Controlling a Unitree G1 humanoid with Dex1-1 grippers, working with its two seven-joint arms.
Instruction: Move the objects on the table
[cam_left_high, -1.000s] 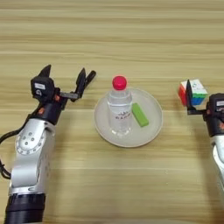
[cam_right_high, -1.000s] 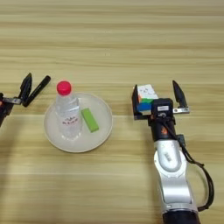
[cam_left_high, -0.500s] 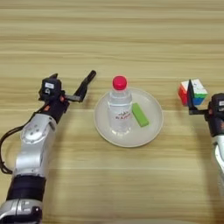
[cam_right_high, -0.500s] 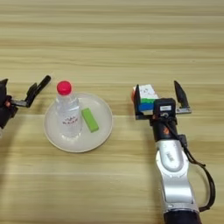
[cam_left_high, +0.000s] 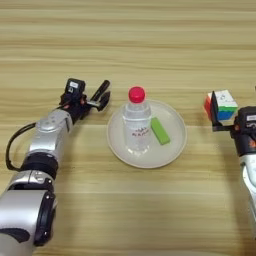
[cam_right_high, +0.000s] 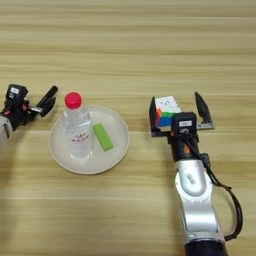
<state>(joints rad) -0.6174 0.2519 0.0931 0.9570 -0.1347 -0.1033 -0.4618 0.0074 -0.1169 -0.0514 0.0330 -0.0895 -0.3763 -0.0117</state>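
A wide wooden table (cam_left_high: 125, 40) with horizontal grain fills the view. On it: one round cream plate (cam_left_high: 176, 146), one clear water bottle (cam_left_high: 136, 125) with a red cap and white label, one slim green block (cam_left_high: 160, 131), and one multicoloured puzzle cube (cam_right_high: 167, 110). A black marker pen is visible.

The bottle stands upright on the left half of the plate. The green block lies flat on the plate just right of the bottle, angled diagonally. The cube sits on the table to the right of the plate, clear of its rim.

The left arm reaches in from the near left, forearm lying low across the table and pointing right toward the plate. The left gripper (cam_left_high: 101, 96) sits just left of the plate's far-left rim, close to the bottle but not touching it. Its black fingers are wide open, the pen between them.

The right arm rises from the near right edge, pointing away from the robot. The right gripper (cam_right_high: 176, 111) has its two fingers spread wide, one on each side of the cube, with a gap on the right side, so the cube is bracketed but not squeezed.

Compared with a second ago, the left gripper has moved right toward the plate and its fingers have stayed wide open. The right gripper, the cube, the plate, the bottle and the block are unchanged.
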